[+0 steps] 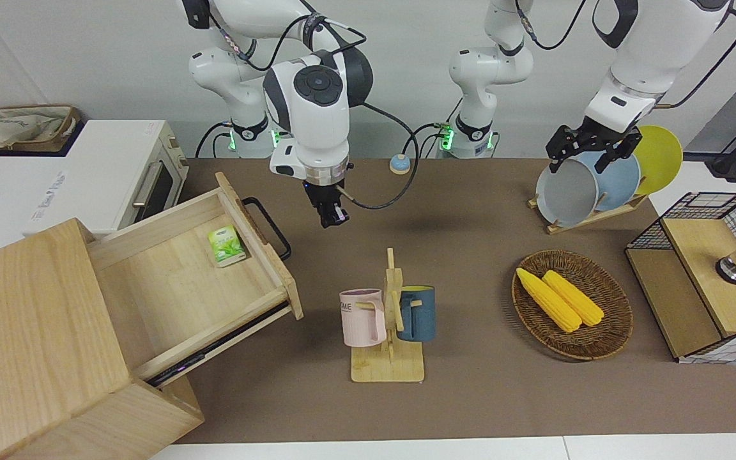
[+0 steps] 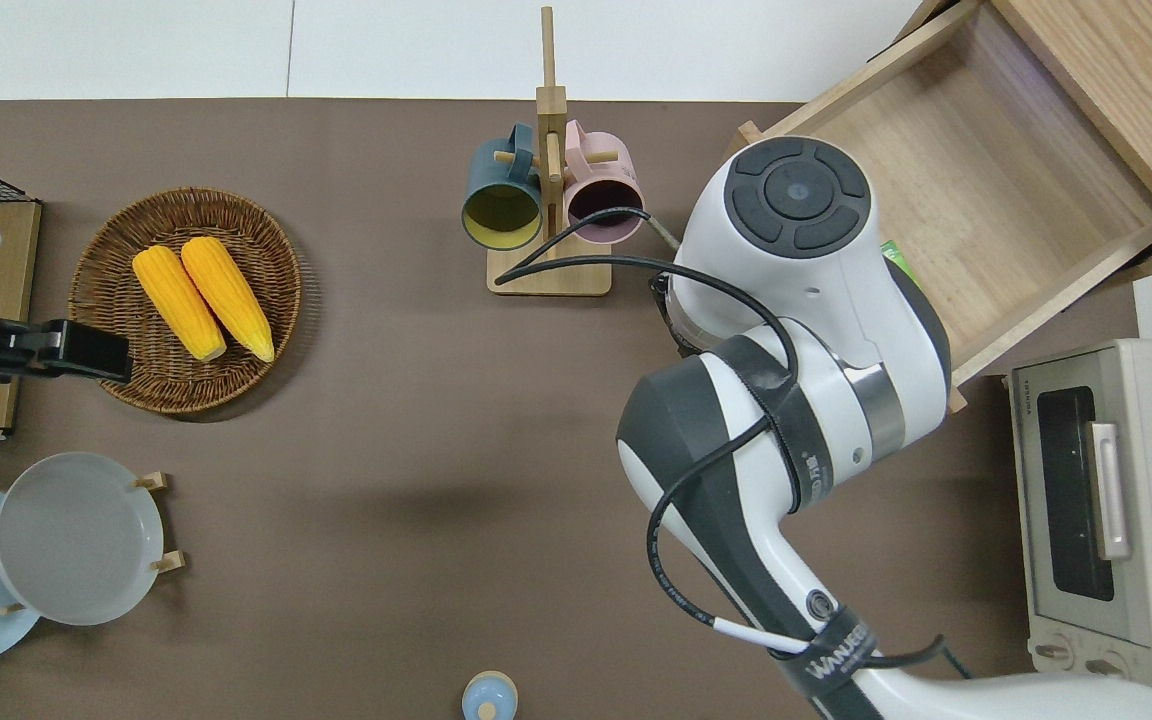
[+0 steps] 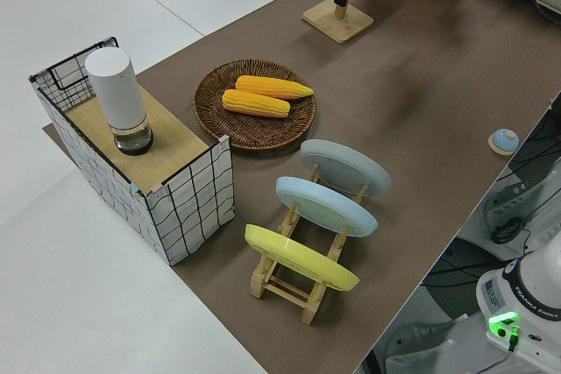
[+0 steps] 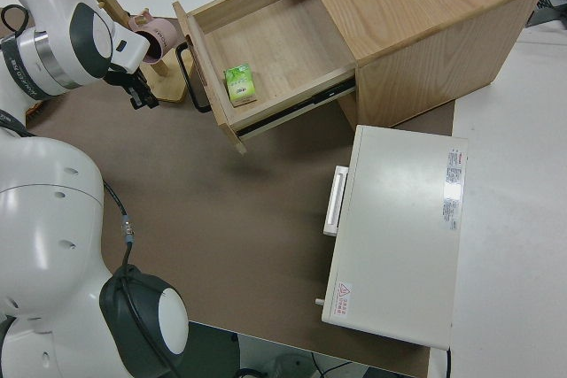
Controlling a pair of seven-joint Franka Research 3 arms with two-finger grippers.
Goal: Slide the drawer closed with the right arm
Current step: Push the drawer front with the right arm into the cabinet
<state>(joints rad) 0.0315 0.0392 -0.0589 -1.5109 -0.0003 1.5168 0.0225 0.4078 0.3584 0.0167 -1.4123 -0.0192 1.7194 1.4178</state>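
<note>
I see the drawer (image 1: 195,281) pulled well out of the light-wood cabinet (image 1: 42,358) at the right arm's end of the table (image 1: 470,396), its black bow handle (image 1: 268,227) on the front panel facing toward the middle of the table. A small green packet (image 1: 226,245) lies inside the drawer, against the front panel. My right gripper (image 1: 331,216) hangs above the bare table just beside the handle, not touching it, pointing down; its jaws look pressed together. In the overhead view the right arm (image 2: 796,330) covers the front panel and the gripper itself. The mug stand (image 1: 388,345) with a pink mug (image 1: 363,317) and a blue mug (image 1: 416,313) sits farther from the robots than the gripper. The left arm is parked; the jaws of the left gripper (image 1: 588,148) stand wide open.
</note>
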